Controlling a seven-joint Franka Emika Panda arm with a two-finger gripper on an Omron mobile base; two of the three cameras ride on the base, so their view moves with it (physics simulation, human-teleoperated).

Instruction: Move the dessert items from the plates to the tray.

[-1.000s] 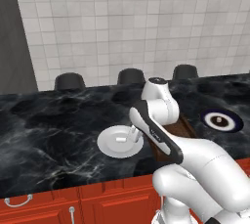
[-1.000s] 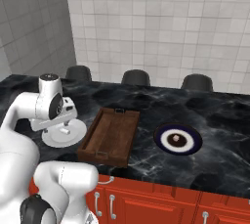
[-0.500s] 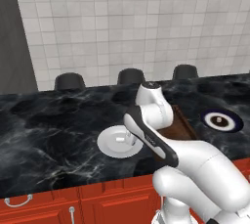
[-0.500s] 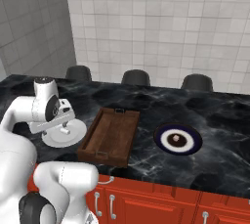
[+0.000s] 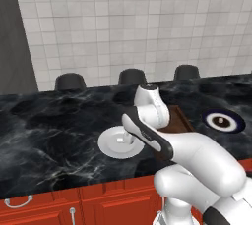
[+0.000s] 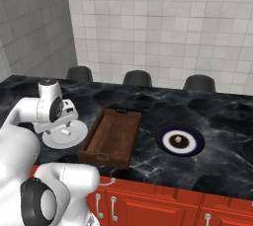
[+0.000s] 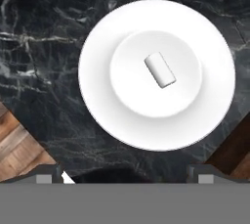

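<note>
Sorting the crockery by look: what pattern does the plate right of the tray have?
The patterned plate has a navy rim, white ring and dark centre; clearest in the right base view.

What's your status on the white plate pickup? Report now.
Gripper open, above the white plate. White oblong dessert piece lies at plate centre, untouched. Wooden tray beside it, nothing in it. Nothing between the gripper and the piece.

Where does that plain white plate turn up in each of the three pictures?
Left base view: white plate at centre-left, partly behind the arm.
Right base view: at left, under the robot's hand.
Hand view: fills the middle, white oblong piece at its centre.
Shared landmark: the wooden tray beside it.
</note>
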